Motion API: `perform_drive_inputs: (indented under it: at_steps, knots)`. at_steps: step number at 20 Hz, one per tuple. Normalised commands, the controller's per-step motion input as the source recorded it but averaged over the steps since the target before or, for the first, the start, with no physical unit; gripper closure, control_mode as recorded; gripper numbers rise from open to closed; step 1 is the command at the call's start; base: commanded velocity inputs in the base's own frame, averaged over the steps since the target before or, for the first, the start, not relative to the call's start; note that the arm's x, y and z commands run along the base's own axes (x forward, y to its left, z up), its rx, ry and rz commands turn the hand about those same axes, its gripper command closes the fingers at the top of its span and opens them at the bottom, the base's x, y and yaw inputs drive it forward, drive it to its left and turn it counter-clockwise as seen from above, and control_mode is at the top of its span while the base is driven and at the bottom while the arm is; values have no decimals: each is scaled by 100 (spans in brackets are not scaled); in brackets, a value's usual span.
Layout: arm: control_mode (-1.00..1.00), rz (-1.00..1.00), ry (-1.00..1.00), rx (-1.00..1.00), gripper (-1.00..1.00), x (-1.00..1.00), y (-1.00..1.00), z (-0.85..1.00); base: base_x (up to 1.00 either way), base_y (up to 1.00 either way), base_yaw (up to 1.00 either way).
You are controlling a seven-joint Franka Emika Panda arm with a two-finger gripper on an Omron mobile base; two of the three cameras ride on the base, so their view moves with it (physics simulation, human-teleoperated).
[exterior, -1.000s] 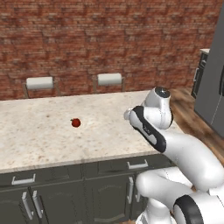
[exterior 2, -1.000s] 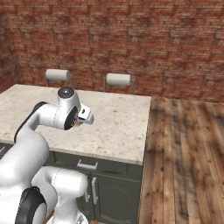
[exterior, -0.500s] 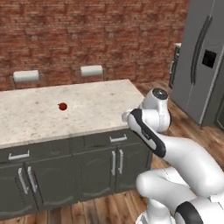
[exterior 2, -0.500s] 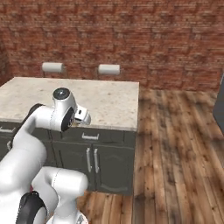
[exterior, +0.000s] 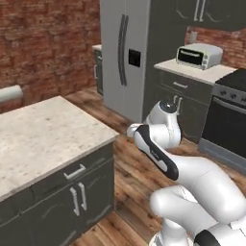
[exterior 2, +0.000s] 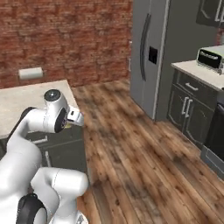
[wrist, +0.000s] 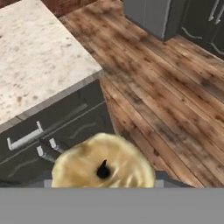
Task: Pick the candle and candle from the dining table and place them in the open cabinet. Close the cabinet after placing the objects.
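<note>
A squat yellowish-tan candle [wrist: 103,166] with a dark wick sits between my gripper's [wrist: 103,180] fingers, which are shut on its sides. From the right base view the gripper [exterior 2: 71,119] hangs at the end of the folded arm, just off the corner of the dining table [exterior 2: 22,98], with a sliver of the candle [exterior 2: 65,126] under the hand. The table's beige speckled top [exterior: 43,134] lies to the left of the arm, and its corner [wrist: 39,57] is below and beyond the candle. Dark wall cabinet doors [exterior: 211,9] with vertical silver handles sit high at the right; I cannot tell whether any is open.
A tall grey fridge [exterior: 125,53] stands ahead. To its right a low dark counter [exterior: 192,81] carries a silver toaster oven [exterior: 199,55], then a black oven [exterior: 228,120]. Bare wooden floor [exterior 2: 144,144] lies between the table and these units. A brick wall [exterior 2: 65,39] runs behind.
The whole picture has swung as the base turned right: the table slid to the left and the fridge, counter and oven came into view. The arm keeps its folded pose.
</note>
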Motion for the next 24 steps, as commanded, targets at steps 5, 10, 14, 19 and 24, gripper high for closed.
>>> perform_drive_inputs:
  at_steps: [5,10,14,19,24]
  knots:
    - [100,0,0,0,100,0,0,0,0,7,-83]
    - [100,0,0,0,100,0,0,0,0,9,-84]
    - [100,0,0,0,100,0,0,0,1,2,-83]
    - [100,0,0,0,100,0,0,0,11,0,-77]
    - [100,0,0,0,100,0,0,0,70,-30,-29]
